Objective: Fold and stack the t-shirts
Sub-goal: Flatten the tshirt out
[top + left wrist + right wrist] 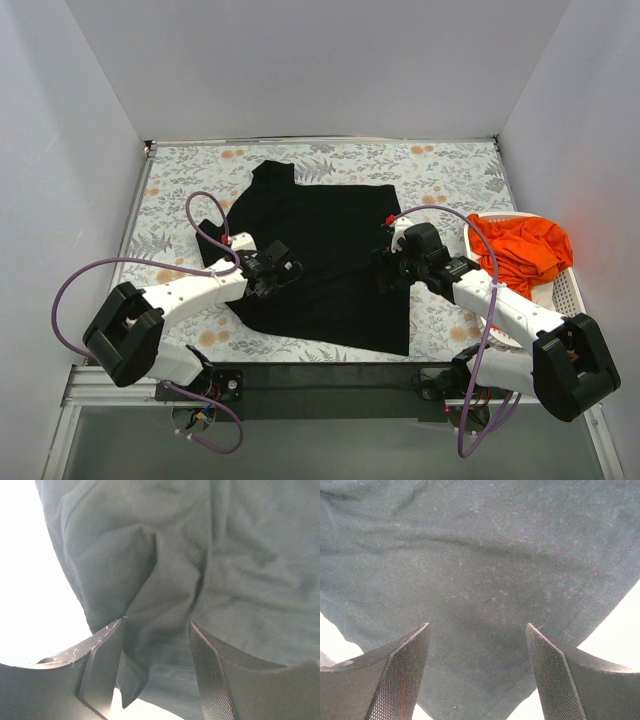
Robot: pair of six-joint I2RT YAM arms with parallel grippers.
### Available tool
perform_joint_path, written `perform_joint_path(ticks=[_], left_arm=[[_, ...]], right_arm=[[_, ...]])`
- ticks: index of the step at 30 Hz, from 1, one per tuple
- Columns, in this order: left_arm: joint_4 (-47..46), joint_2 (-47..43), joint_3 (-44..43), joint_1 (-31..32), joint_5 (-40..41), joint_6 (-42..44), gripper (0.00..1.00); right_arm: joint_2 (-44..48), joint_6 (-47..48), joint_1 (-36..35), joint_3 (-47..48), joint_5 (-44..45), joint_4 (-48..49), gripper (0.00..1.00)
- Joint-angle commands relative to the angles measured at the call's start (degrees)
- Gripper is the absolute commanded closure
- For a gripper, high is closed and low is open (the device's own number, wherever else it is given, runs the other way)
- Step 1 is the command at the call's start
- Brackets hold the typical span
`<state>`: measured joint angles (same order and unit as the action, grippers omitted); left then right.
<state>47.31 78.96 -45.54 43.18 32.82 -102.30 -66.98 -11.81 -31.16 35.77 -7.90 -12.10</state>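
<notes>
A black t-shirt [325, 260] lies spread on the floral table cover, one sleeve pointing to the back left. My left gripper [285, 268] hovers over its left part. In the left wrist view the left gripper [157, 622] is open, and a raised fold of the black t-shirt [165, 590] stands between the fingers [212, 680] without being pinched. My right gripper [385, 268] is at the shirt's right edge. Seen from the right wrist, the right gripper [477, 625] is open wide over flat cloth of the black t-shirt [480, 570], close to its stitched hem. An orange t-shirt [520, 245] lies crumpled in the basket.
A white slatted basket [562, 292] stands at the right edge of the table, beside my right arm. White walls close the table in at the left, back and right. Purple cables loop over both arms.
</notes>
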Motion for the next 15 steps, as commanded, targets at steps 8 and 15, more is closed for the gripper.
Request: perform_joint_path(ticks=[8,15], left_arm=[[6.04,1.37,-0.96,1.21,2.16,-2.64,0.51],[6.39,0.58,-1.48,1.56,1.64,-2.11,0.67]], right_arm=[[0.62,-0.23,-0.22,-0.09,-1.06,1.2,0.3],[0.97,-0.32,-0.22,-0.26,-0.28,1.11,0.3]])
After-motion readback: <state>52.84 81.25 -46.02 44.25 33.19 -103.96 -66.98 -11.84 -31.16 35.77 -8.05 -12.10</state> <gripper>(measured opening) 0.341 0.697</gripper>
